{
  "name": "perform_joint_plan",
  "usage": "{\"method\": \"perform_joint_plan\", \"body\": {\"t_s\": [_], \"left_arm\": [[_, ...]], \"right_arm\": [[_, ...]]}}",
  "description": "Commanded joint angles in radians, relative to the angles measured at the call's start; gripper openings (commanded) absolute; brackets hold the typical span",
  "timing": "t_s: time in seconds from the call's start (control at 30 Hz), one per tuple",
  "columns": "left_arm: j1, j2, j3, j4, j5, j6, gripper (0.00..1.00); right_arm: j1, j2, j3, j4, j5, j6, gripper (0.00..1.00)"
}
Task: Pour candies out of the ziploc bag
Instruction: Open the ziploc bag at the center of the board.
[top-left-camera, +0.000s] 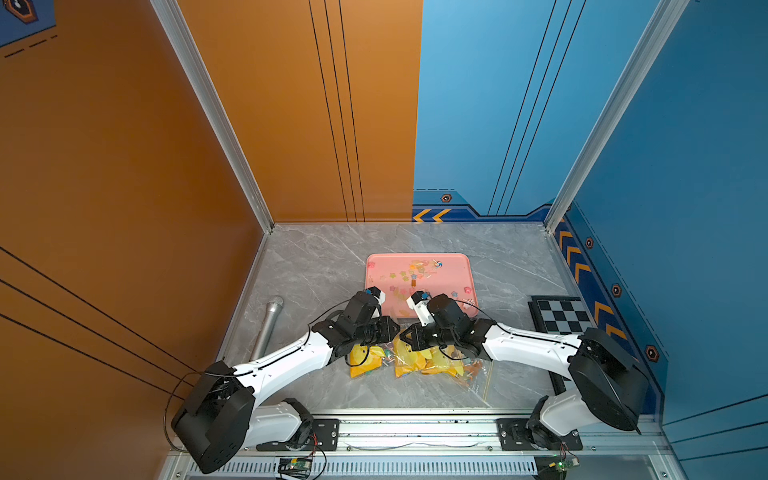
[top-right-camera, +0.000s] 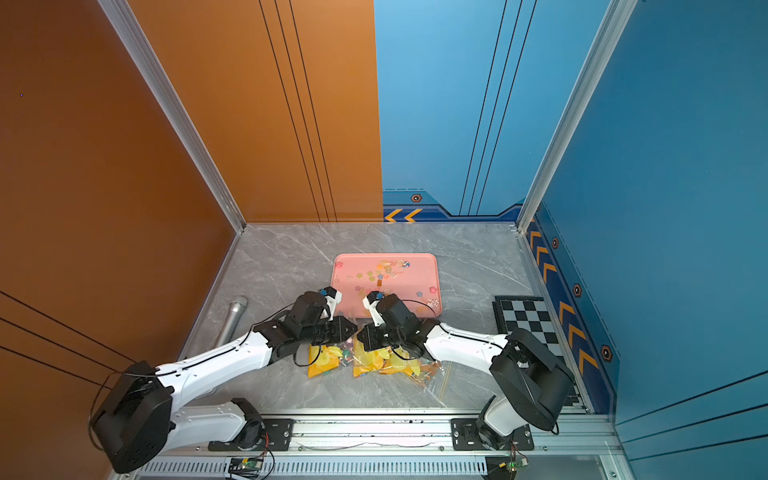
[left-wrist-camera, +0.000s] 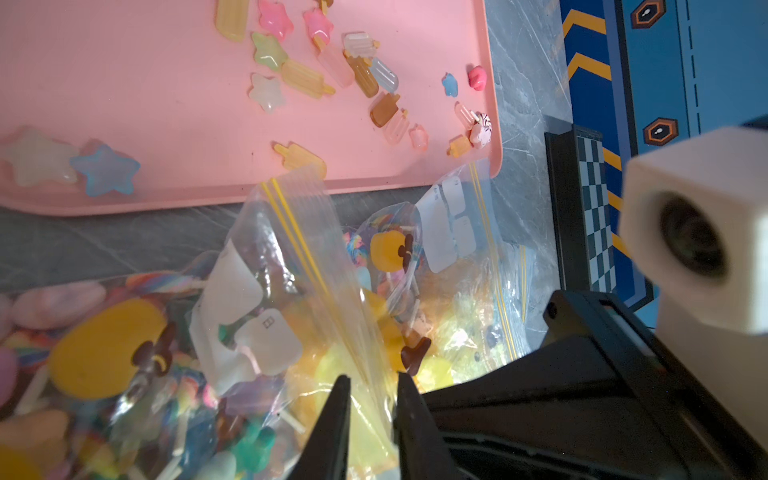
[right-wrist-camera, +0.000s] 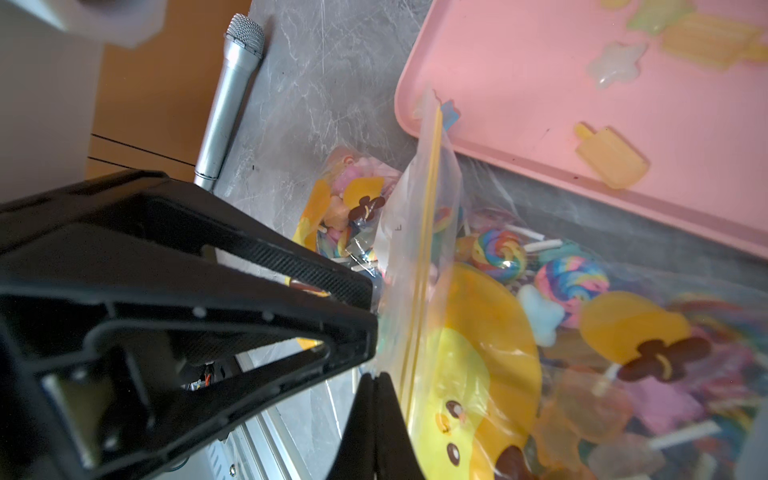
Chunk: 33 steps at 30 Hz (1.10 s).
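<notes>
The clear ziploc bag (top-left-camera: 436, 361) (top-right-camera: 390, 361) lies on the grey table in front of the pink tray (top-left-camera: 386, 266) (top-right-camera: 349, 266), its yellow-lined mouth raised toward the tray. Inside it are lollipops and yellow sweets, the candies (left-wrist-camera: 104, 349) (right-wrist-camera: 498, 249). More candies (left-wrist-camera: 303, 79) lie scattered on the tray (left-wrist-camera: 124, 83). My left gripper (top-left-camera: 397, 329) (left-wrist-camera: 370, 378) has its jaws slightly apart, with one lip of the bag (left-wrist-camera: 291, 249) loose between them. My right gripper (top-left-camera: 403, 334) (right-wrist-camera: 376, 376) faces it, shut, and the other lip (right-wrist-camera: 415, 249) runs into its tips.
A silver microphone (top-left-camera: 268, 324) (right-wrist-camera: 230, 95) lies by the left wall. A black chessboard (top-left-camera: 561, 316) (left-wrist-camera: 594, 208) sits at the right wall. The two gripper heads nearly touch above the bag, just in front of the tray's near rim.
</notes>
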<state>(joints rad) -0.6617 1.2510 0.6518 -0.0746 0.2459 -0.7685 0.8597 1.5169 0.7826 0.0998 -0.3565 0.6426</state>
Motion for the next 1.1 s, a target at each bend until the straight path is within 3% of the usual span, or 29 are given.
{"method": "perform_joint_plan", "body": {"t_s": [0.0, 0.37, 1.07], "left_arm": [[-0.007, -0.01, 0.023, -0.021, -0.002, 0.014, 0.25], [-0.036, 0.043, 0.029, -0.003, -0.017, 0.005, 0.26], [-0.036, 0.061, 0.005, 0.03, -0.008, -0.017, 0.16]], "right_arm": [[0.007, 0.014, 0.018, -0.042, 0.025, -0.018, 0.0], [0.009, 0.01, 0.014, -0.041, 0.031, -0.013, 0.0], [-0.033, -0.004, -0.035, -0.001, 0.055, 0.052, 0.0]]}}
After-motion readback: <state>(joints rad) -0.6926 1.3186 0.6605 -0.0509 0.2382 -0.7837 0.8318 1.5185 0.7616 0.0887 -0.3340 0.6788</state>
